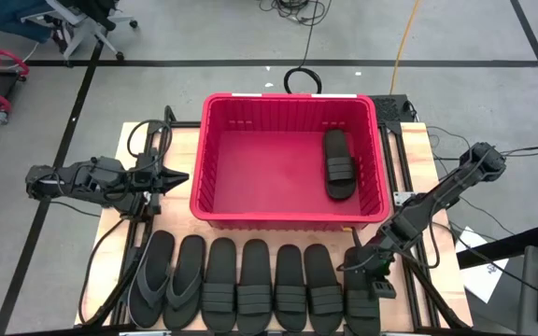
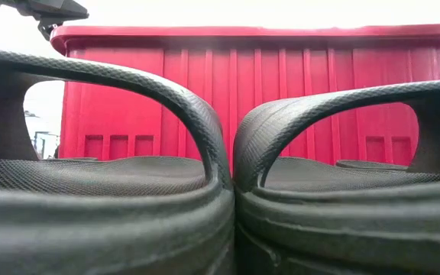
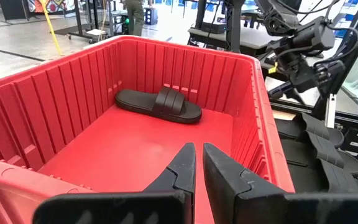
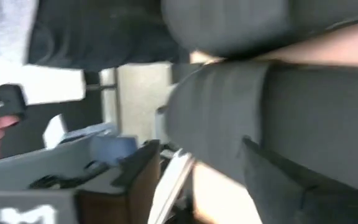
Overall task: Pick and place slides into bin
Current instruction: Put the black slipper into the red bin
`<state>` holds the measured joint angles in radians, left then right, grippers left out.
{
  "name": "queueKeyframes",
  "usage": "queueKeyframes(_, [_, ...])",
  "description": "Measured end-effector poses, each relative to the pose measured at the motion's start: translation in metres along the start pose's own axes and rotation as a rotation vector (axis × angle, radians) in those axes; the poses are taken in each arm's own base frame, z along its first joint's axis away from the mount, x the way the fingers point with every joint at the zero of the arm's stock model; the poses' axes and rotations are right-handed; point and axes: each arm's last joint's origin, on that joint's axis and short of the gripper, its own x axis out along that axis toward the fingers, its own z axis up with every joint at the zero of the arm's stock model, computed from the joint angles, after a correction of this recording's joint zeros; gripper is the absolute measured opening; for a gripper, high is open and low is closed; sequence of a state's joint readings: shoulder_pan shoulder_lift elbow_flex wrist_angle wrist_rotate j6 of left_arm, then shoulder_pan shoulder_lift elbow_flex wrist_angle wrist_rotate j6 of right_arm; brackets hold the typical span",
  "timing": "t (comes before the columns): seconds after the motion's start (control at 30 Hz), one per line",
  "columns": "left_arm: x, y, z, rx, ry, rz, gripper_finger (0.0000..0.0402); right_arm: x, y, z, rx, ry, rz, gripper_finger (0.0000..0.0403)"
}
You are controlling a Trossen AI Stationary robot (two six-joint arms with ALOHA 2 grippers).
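Two ribbed black slides (image 2: 205, 153) fill the low view; overhead, right gripper (image 1: 370, 271), open, at the row's 3 o'clock end, left gripper (image 3: 197, 165) clenched beside the red bin (image 1: 215, 140).

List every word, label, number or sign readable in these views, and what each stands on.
No text reads anywhere.
The red bin shows no label, and the slide inside it shows no brand.
The slides in the row on the table show no lettering.
Pale marks at a corner of the right wrist view are too blurred to read.

Right gripper (image 1: 362, 271) fingers are in view, open, at the blurred end slide (image 1: 364, 303), itself cut off by the frame edge
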<state>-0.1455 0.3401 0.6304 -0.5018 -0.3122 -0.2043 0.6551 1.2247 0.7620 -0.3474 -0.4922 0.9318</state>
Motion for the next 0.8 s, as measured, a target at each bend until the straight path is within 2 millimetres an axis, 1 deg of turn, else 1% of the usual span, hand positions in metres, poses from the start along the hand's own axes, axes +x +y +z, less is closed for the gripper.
queueKeyframes(0.13, [0.0, 0.0, 0.0, 0.001, 0.004, 0.001, 0.0026, 0.006, -0.014, -0.004, 0.004, -0.025, -0.053, 0.0259])
queueKeyframes(0.2, [0.0, 0.0, 0.0, 0.001, 0.004, 0.001, 0.0026, 0.011, -0.021, -0.007, 0.018, -0.029, -0.046, 0.0269])
queueKeyframes(0.3, [0.0, 0.0, 0.0, -0.003, 0.004, 0.001, 0.0026, 0.019, -0.03, -0.012, 0.041, -0.052, 0.008, 0.0273])
queueKeyframes(0.43, [0.0, 0.0, 0.0, -0.009, 0.004, 0.001, 0.0026, 0.027, -0.036, -0.019, 0.056, -0.064, 0.062, 0.0266])
queueKeyframes(0.53, [0.0, 0.0, 0.0, -0.009, 0.004, 0.001, 0.0026, 0.03, -0.037, -0.023, 0.045, -0.062, 0.073, 0.0255])
queueKeyframes(0.63, [0.0, 0.0, 0.0, -0.008, 0.004, 0.001, 0.0026, 0.032, -0.038, -0.027, 0.024, -0.05, 0.064, 0.0242])
queueKeyframes(0.7, [0.0, 0.0, 0.0, -0.009, 0.004, 0.001, 0.0026, 0.035, -0.04, -0.028, 0.025, -0.073, 0.034, 0.023])
queueKeyframes(0.8, [0.0, 0.0, 0.0, -0.009, 0.004, 0.001, 0.0026, 0.04, -0.041, -0.029, 0.021, -0.063, 0.028, 0.0208])
